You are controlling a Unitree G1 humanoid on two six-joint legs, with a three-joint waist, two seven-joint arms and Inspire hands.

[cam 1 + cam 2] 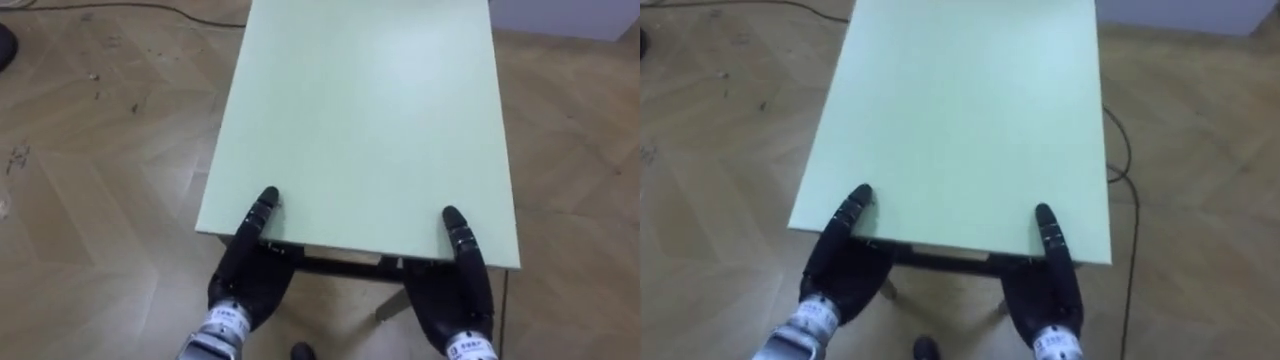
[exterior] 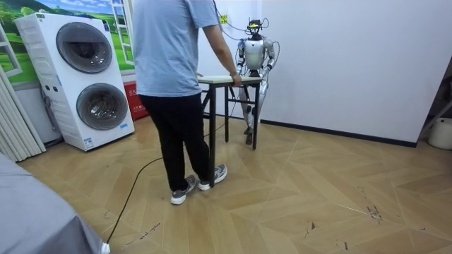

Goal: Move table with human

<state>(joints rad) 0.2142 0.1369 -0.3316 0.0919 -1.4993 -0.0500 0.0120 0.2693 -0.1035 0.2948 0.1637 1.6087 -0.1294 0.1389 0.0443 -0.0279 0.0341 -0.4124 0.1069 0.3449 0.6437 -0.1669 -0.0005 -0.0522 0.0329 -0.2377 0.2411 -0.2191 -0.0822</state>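
- The pale green worktop fills the centre and top of the eye views. Its near edge runs across the lower third of the frame, and a dark frame shows just beneath that edge.
- The left hand is at the lower left of centre, at the worktop's near left corner. Part of it reaches over the edge and lies on the top surface, and the palm sits below the edge. How far the hand closes on the edge cannot be told, as the rest of it is hidden under the worktop.
- The right hand is at the lower right of centre, at the near right corner, placed the same way. Its hold cannot be told either.
- In the room view the robot stands at the far end of the worktop, in the upper centre of the frame, close to a white wall.
- A person stands at the opposite end, in the centre left of the frame, with their back to the camera. One hand of the person rests at the worktop's edge.
- From this view it cannot be told whether the worktop's dark legs are clear of the wooden floor.
- Two stacked white washing machines stand at the left of the room view.
- A dark cable runs across the floor at the lower left.
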